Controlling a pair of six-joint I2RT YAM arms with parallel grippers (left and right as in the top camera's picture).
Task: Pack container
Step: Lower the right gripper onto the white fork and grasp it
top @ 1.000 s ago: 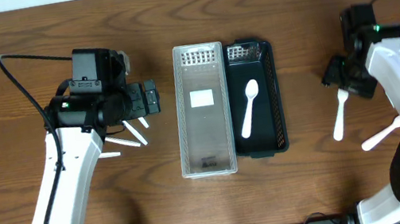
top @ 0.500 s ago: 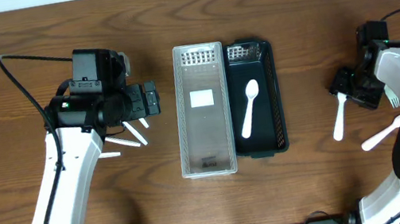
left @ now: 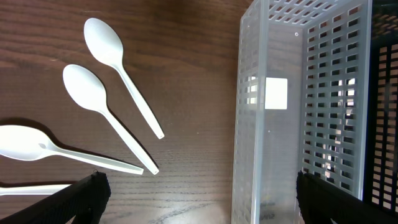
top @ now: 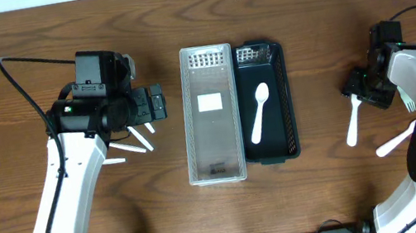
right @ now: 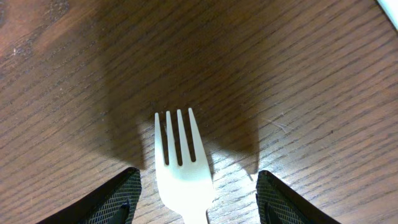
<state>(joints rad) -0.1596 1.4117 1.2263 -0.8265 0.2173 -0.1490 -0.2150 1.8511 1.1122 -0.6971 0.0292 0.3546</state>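
so the right gripper is spread open right down at the tabletop, and a white plastic fork sits in the gap between its fingers, a touch nearer one of them, with neither finger pressing on it. The tines point straight out ahead of the gripper and the handle runs back under the wrist, out of the wrist view. From overhead you can see that handle trailing out behind the gripper, and a second white utensil lies a bit further back on the arm's side, apart from the fork; can't tell if that one's a fork or a spoon. The left gripper is released too, fingers far apart. Out ahead of it, on one finger's side, are the loose spoons: two with their bowls away from the gripper and handles slanting back toward it, a third lying crosswise nearer the finger, plus one more handle poking in at the edge of the wrist view. Ahead of its other finger stands the clear basket, upright, perforated walls, a white label showing on its floor. On the side of that basket away from the left gripper, right up against it, is the black basket, and the packed spoon lies inside it, between the two grippers and well apart from both
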